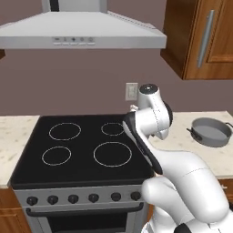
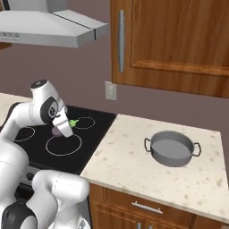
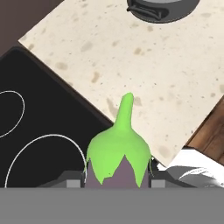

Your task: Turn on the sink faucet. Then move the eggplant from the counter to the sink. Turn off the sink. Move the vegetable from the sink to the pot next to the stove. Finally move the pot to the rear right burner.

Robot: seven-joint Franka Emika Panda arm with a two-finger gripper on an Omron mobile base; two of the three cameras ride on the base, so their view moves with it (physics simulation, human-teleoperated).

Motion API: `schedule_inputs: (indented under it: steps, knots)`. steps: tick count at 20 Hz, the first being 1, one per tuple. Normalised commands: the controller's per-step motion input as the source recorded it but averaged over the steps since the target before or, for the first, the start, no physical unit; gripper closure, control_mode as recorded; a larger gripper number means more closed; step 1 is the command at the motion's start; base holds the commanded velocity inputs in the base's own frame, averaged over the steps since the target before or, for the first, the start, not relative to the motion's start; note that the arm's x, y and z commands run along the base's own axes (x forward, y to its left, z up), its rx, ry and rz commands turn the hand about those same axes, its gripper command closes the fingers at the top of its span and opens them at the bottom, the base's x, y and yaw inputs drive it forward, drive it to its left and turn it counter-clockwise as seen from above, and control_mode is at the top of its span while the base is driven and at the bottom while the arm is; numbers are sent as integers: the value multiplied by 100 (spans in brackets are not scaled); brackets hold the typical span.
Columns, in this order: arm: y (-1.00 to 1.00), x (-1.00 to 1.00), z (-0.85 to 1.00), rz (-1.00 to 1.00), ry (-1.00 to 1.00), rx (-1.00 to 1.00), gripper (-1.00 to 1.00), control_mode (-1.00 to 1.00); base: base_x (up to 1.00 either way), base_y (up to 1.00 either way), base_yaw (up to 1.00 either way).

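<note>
Eggplant (image 3: 117, 153), green cap up, clamped in my claw (image 3: 117, 180), carried above the black stove (image 1: 82, 145) near its right edge. Pot (image 2: 172, 148) sits on the counter (image 2: 129, 156), well apart.

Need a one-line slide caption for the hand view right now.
Gripper holding eggplant above stove edge, counter and pot ahead.

Flat, even rendered light, soft faint shadows, no glare, slightly coarse, low-resolution edges.
</note>
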Motion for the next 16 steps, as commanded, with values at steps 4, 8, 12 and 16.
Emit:
schedule_inputs:
  steps: [4, 8, 12, 16]
  knots:
    - [0, 0, 0, 0, 0, 0, 100, 100, 42, -9, -19]
    - [0, 0, 0, 0, 0, 0, 100, 100, 15, 2, -13]
    - [-2, 5, -5, 0, -1, 0, 100, -100, 0, 0, 0]
    - [-37, 6, -4, 0, -3, 0, 100, -100, 0, 0, 0]
